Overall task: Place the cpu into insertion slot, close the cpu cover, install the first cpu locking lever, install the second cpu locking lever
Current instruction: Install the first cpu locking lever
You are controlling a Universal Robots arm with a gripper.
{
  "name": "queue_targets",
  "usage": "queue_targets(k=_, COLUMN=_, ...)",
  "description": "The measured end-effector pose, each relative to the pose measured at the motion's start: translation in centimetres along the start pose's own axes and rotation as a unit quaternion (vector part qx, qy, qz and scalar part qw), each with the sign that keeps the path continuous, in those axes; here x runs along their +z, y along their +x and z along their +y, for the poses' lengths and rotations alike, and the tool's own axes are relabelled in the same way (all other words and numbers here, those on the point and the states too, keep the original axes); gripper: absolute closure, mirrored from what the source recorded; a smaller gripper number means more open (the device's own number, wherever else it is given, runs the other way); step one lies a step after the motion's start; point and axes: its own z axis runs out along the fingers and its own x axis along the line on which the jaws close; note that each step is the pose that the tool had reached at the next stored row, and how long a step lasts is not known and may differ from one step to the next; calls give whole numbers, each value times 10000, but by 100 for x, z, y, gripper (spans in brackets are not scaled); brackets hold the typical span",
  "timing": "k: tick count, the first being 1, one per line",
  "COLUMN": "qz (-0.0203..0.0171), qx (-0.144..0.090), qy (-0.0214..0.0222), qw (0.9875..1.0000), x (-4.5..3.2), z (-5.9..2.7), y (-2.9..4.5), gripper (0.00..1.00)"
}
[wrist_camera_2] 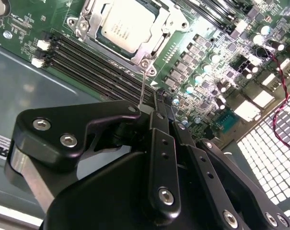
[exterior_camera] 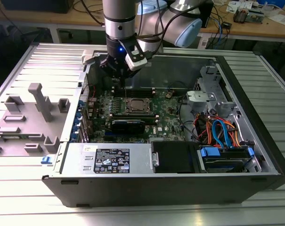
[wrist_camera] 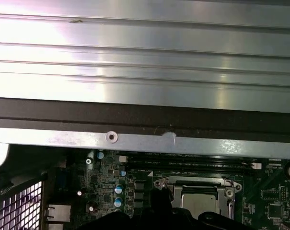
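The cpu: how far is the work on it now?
Not yet done: the cpu lies seated and the cpu cover is down around its edges. In hand: the gripper, shut, is at a thin locking lever that stands up from the cover's corner; whether it clamps it is unclear. Left: this lever is not yet down; the other lever I cannot judge.

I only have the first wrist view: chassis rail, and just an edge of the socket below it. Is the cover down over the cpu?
Observer: Yes. In the second wrist view the cpu cover lies flat around the cpu.
Operator: Where is the lever?
Observer: A thin locking lever stands up from beside the cover's corner and reaches the end effector.
Operator: End effector open?
Observer: Shut. I cannot tell whether it pinches the lever or only touches it.
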Motion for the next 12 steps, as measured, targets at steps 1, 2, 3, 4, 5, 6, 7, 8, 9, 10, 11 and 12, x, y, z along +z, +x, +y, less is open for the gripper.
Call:
queue_targets(k=1, qz=0, qx=0, qy=1, qw=10000, x=0, z=0, y=-10, gripper=89)
queue_targets(k=2, qz=0, qx=1, qy=2, qw=10000, x=0, z=-1, y=-22, gripper=89)
queue_targets(k=3, qz=0, qx=1, qy=3, qw=10000, x=0, z=-2, y=-29, gripper=89)
queue_targets(k=4, qz=1, qx=1, qy=5, qw=10000, x=0, z=-2, y=-42, gripper=89)
queue_targets(k=5, qz=0, qx=2, qy=6, qw=10000, x=1, z=-3, y=-52, gripper=89)
queue_targets(k=6, qz=0, qx=3, qy=8, qw=10000, x=1, z=-3, y=-62, gripper=89)
queue_targets(k=7, qz=1, qx=3, qy=9, qw=10000, x=1, z=-3, y=-70, gripper=89)
queue_targets(k=8, qz=0, qx=4, qy=10, qw=10000, x=1, z=-4, y=-80, gripper=89)
queue_targets(k=9, qz=1, qx=5, qy=13, qw=10000, x=1, z=-4, y=-86, gripper=89)
queue_targets(k=10, qz=1, qx=5, qy=14, qw=10000, x=1, z=-5, y=-91, gripper=89)
queue_targets(k=11, qz=1, qx=7, qy=14, qw=10000, x=1, z=-5, y=-92, gripper=89)
queue_targets(k=12, qz=1, qx=8, qy=15, qw=10000, x=1, z=-5, y=-93, gripper=89)
